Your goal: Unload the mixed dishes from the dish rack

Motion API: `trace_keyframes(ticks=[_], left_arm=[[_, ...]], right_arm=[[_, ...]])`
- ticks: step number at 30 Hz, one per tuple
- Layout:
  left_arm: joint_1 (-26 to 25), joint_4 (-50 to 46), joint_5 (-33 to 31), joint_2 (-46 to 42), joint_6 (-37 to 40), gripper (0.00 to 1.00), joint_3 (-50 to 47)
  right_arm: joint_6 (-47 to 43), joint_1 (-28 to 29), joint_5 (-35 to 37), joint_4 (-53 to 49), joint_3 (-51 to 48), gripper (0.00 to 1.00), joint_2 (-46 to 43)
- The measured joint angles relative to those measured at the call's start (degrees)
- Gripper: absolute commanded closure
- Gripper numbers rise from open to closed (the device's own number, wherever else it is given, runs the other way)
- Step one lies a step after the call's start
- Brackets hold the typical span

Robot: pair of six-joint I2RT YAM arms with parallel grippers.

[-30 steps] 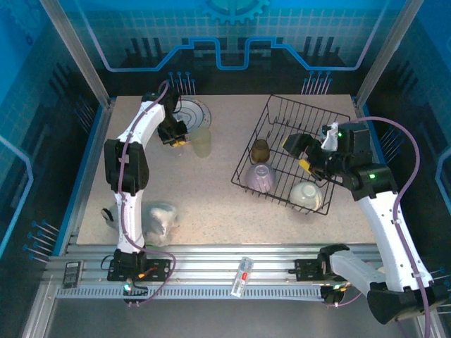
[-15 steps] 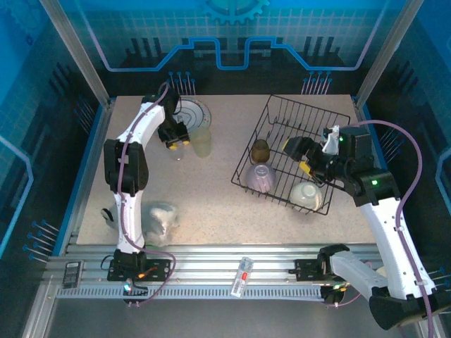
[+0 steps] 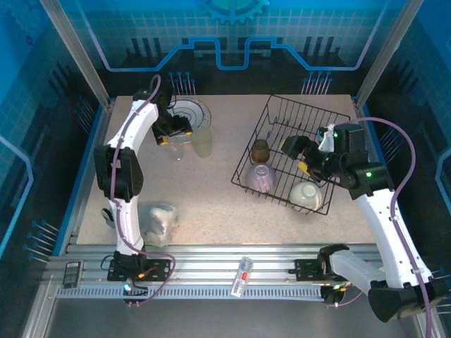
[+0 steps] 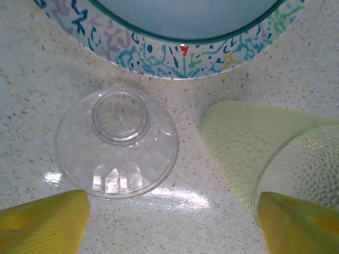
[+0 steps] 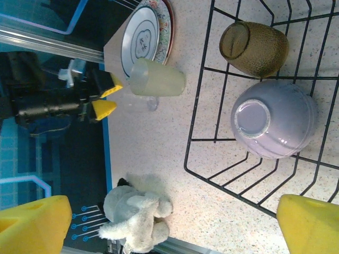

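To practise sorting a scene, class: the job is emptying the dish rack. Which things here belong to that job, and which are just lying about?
Part of the job:
- dish rack, holding the brown cup, lilac bowl and white bowl
- on the table: patterned plate, pale cup, clear bowl

Just lying about:
- soft toy
- small clear object on the front rail

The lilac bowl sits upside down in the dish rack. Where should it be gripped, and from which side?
Probably from above, pinching the raised foot ring of the lilac bowl. Its rim faces down and its dome is smooth and sloping, so a grip there would likely slip; the ring gives an edge.
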Motion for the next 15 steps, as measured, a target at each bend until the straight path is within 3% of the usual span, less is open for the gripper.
trace_keyframes(ticks=[2,8,15], left_arm=[[0.3,0.0,0.2,-0.9,-0.3,0.01,0.0],[0.4,1.5,2.1,-5.1,-1.7,0.01,-0.8],[0.4,8.0,8.4,-14.6,-4.2,0.01,-8.6]], right_arm=[[-0.5,0.2,0.4,0.0,0.0,0.0,1.1],[-3.7,0.4,2.0,-0.8,0.3,0.0,5.6],[-9.0,0.8,5.2,-2.9,2.0,0.0,10.6]])
